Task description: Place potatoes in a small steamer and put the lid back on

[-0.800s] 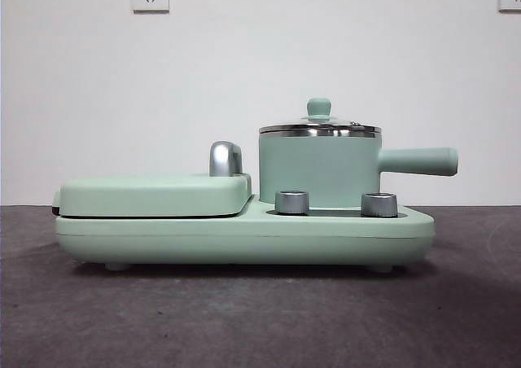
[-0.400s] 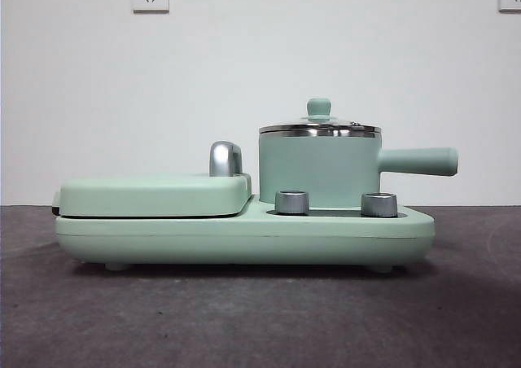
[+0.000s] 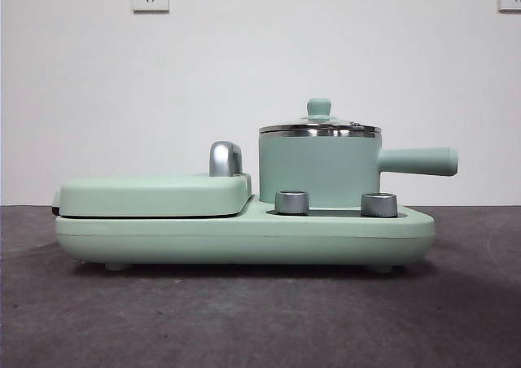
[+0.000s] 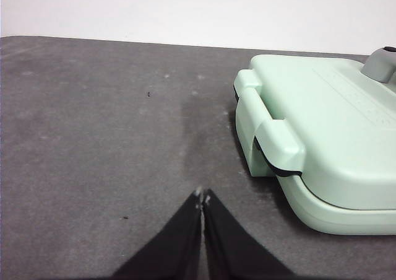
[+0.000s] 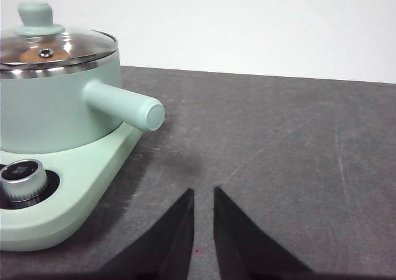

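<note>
The small steamer (image 3: 317,168) is a mint green pot standing on the right half of the green appliance base (image 3: 244,238), its side handle (image 3: 419,161) pointing right. The glass lid (image 3: 319,128) with a green knob sits on its steel rim. In the right wrist view an orange-brown patch of the potatoes (image 5: 28,55) shows through the lid (image 5: 62,44) of the steamer (image 5: 49,106). My right gripper (image 5: 203,193) hovers over the table off the handle's end, slightly open and empty. Beside the grill end, my left gripper (image 4: 202,196) is shut and empty.
A flat green hinged grill cover (image 3: 155,193) lies closed on the left half of the base, also seen in the left wrist view (image 4: 328,125). Two steel knobs (image 3: 292,202) (image 3: 379,204) stand in front of the pot. Dark grey table lies on both sides of the appliance.
</note>
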